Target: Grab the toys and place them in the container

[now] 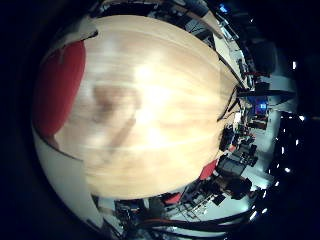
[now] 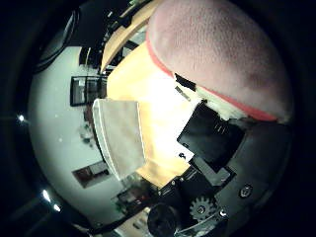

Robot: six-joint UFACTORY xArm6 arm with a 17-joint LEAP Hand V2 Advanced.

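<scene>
My hand's own soft pad, pinkish with a red edge, fills much of the thumb side view. Black parts of my hand (image 2: 217,148) sit next to it, and no toy is seen held. A red patch (image 1: 57,95) at the rim of the little finger side view is also part of my hand. A pale fabric container (image 2: 118,136) stands on the table some way off from the hand, its open side not clearly visible.
The light wooden tabletop spreads under the palm, with a faint shadow (image 1: 115,115) on it. Beyond the table's edge are dark furniture and equipment (image 1: 240,165) and a white wall with framed pictures (image 2: 86,90).
</scene>
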